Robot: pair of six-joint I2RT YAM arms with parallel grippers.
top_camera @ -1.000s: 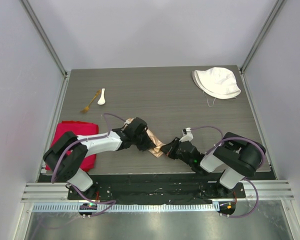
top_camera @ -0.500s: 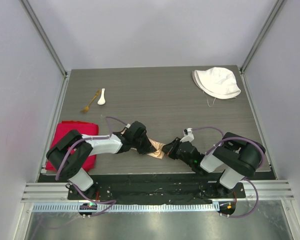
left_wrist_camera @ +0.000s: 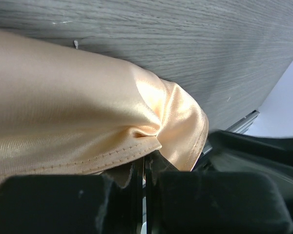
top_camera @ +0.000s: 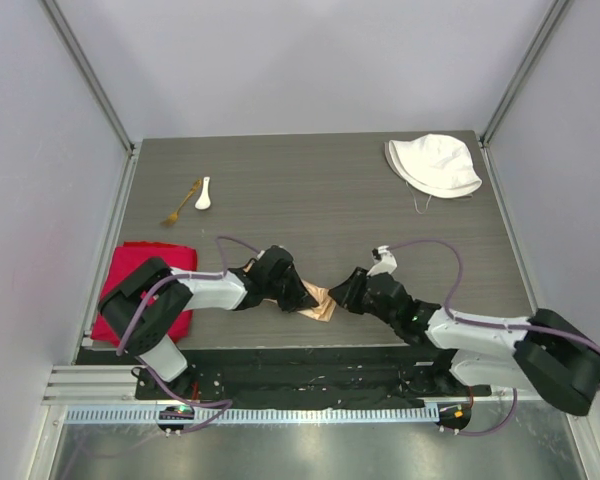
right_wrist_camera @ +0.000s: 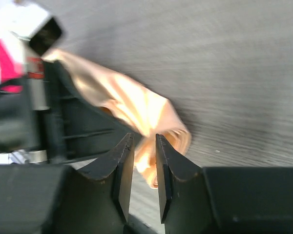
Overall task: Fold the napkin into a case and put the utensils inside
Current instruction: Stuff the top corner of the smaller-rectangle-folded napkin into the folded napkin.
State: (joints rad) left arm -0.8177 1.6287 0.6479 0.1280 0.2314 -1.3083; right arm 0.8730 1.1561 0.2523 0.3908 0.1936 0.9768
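The peach-orange napkin lies bunched near the table's front edge, between my two grippers. My left gripper is shut on its hemmed edge; in the left wrist view the cloth spans the left and middle of the frame above the closed jaws. My right gripper stands just right of the napkin with its jaws a little apart. In the right wrist view the cloth's rumpled end shows beyond the tips, not pinched. The utensils lie together at the far left: white spoon and gold fork.
A bright red cloth lies at the left edge, partly under the left arm. A white hat sits at the far right corner. The table's front edge and black base plate run just in front of both grippers.
My right gripper has gone from shut on the napkin to open. The right arm's elbow has swung out and down to the right. The left gripper crept slightly toward the table's front edge, still gripping the cloth.
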